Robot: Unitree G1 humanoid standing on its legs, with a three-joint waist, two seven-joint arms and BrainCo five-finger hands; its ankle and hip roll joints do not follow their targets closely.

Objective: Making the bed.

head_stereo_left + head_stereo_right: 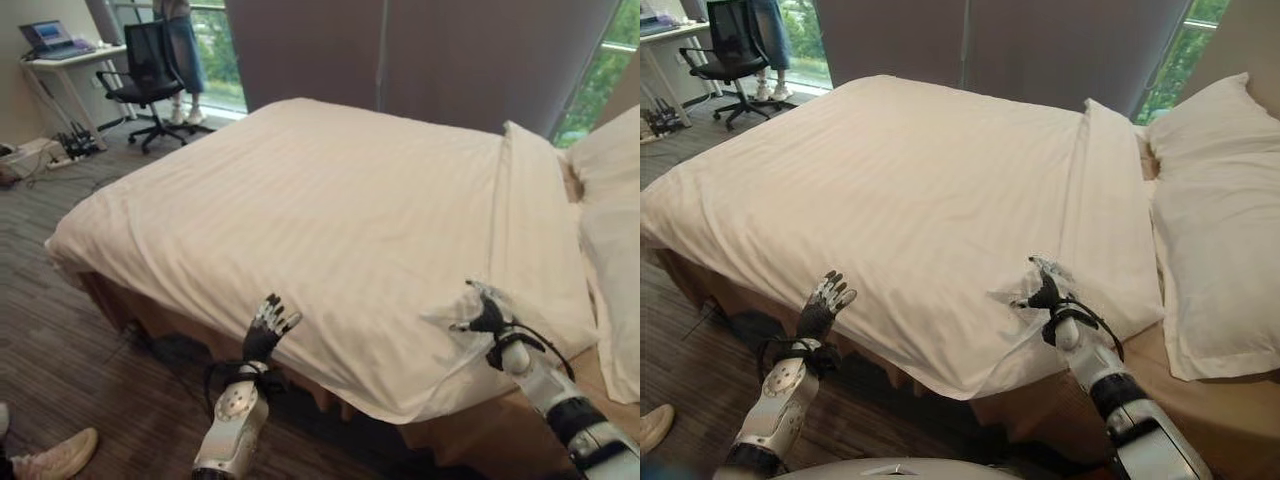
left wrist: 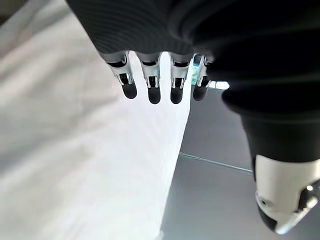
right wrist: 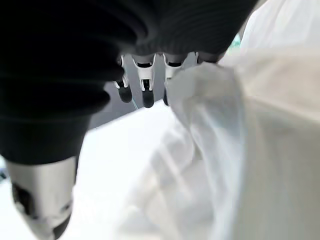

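Observation:
A white striped duvet (image 1: pixel 320 200) covers the bed, with its top edge folded back near the pillows (image 1: pixel 1210 200). My right hand (image 1: pixel 487 318) is at the near right corner of the duvet, its fingers open beside a raised bunch of the cloth. That bunched cloth (image 3: pixel 240 150) shows close beside the fingers (image 3: pixel 146 95) in the right wrist view. My left hand (image 1: pixel 268 325) is held upright at the bed's near edge, fingers (image 2: pixel 150 85) straight and apart, holding nothing. The duvet's near corner hangs over the side below my right hand.
An office chair (image 1: pixel 150 70) and a desk with a laptop (image 1: pixel 55 40) stand at the far left by the window. A person (image 1: pixel 180 50) stands behind the chair. Another person's shoe (image 1: pixel 55 455) rests on the carpet at lower left. Grey curtains (image 1: pixel 400 50) hang behind the bed.

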